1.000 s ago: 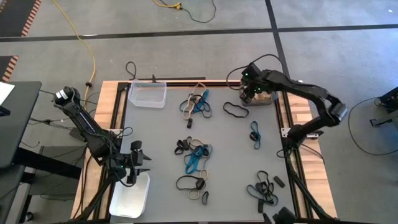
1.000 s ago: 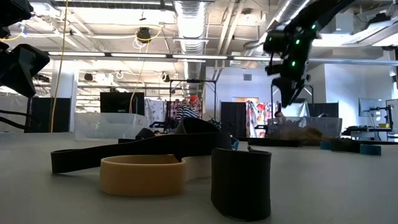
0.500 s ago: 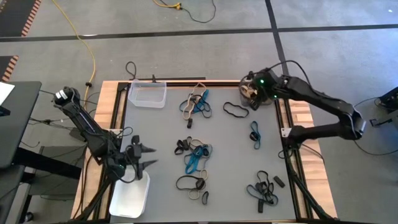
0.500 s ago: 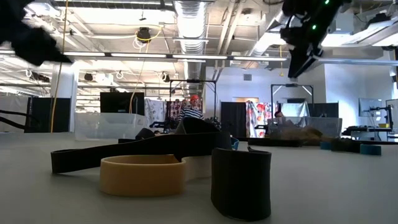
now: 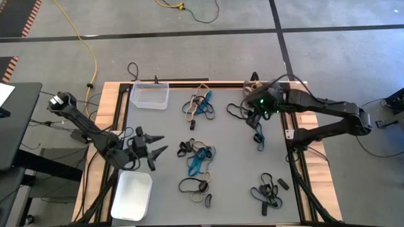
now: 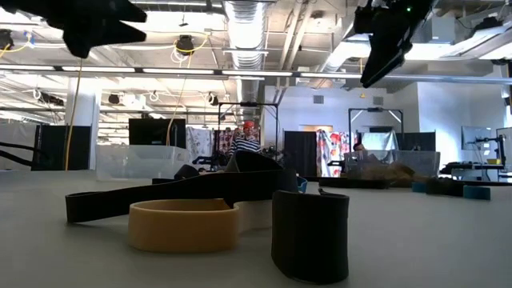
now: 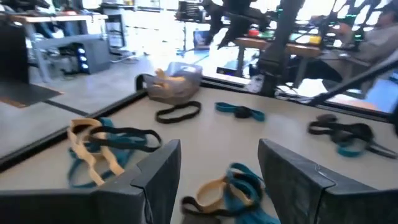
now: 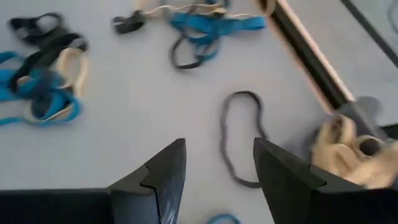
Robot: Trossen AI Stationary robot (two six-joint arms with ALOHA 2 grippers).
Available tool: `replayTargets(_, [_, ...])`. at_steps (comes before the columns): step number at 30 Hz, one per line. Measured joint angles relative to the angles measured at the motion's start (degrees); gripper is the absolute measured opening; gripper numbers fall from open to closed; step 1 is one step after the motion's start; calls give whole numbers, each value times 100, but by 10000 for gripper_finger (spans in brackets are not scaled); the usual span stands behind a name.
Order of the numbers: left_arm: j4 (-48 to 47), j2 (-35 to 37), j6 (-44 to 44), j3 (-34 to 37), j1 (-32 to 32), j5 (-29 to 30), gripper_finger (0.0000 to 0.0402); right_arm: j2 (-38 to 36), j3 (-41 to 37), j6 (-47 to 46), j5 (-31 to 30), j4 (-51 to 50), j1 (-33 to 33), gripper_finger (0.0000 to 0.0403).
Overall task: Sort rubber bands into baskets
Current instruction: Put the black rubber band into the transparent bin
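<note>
baskets: 3 | white basket (image 5: 131, 196) near-left worktop corner | left gripper (image 5: 154, 144) spread, empty, just beyond it | rubber bands (image 5: 197, 157) in about six loose clusters mid-worktop | right gripper (image 5: 254, 116) spread, empty, over a black band | clear basket (image 5: 149, 96) far left | dark basket (image 5: 254, 87) far right, holding tan bands

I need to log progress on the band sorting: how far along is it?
Early. Done: some tan bands lie in the dark basket at the table's far right corner. The clear basket and white basket look empty. In hand: nothing; the left gripper and right gripper hover over the table, jaws open. Left: clusters of black, tan and blue rubber bands still spread across the table.
</note>
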State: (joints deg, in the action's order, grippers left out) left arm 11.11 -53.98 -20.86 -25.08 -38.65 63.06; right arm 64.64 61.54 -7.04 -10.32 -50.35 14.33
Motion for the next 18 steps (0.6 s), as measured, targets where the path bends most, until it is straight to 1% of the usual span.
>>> replayTargets(2, [-9, -1, 111, 0, 274, -185, 206, 134, 0, -90, -1, 29, -306, 217])
replayTargets(3, [-13, -6, 315, 0, 450, -373, 206, 212, 0, -129, -2, 56, -464, 217])
replayTargets(4, [-9, -31, 612, 0, 639, -691, 206, 298, 0, -162, -2, 86, -616, 217])
replayTargets(6, [-27, -103, 1054, 0, 1036, -1619, 206, 468, 0, -204, -3, 180, -908, 217])
replayTargets(8, [-1, -258, 1240, -2, 1466, -2524, 206, 660, 0, -217, -5, 331, -1193, 217])
replayTargets(10, [-22, -462, 1283, -2, 1904, -3217, 206, 874, 0, -232, -8, 484, -1459, 217])
replayTargets(14, [-256, -1006, 1307, -87, 2603, -4264, 206, 1286, 0, -275, -175, 859, -1905, 217])
replayTargets(18, [-472, -1752, 1646, -341, 2959, -5042, 206, 1693, 0, -340, -207, 1118, -2232, 217])
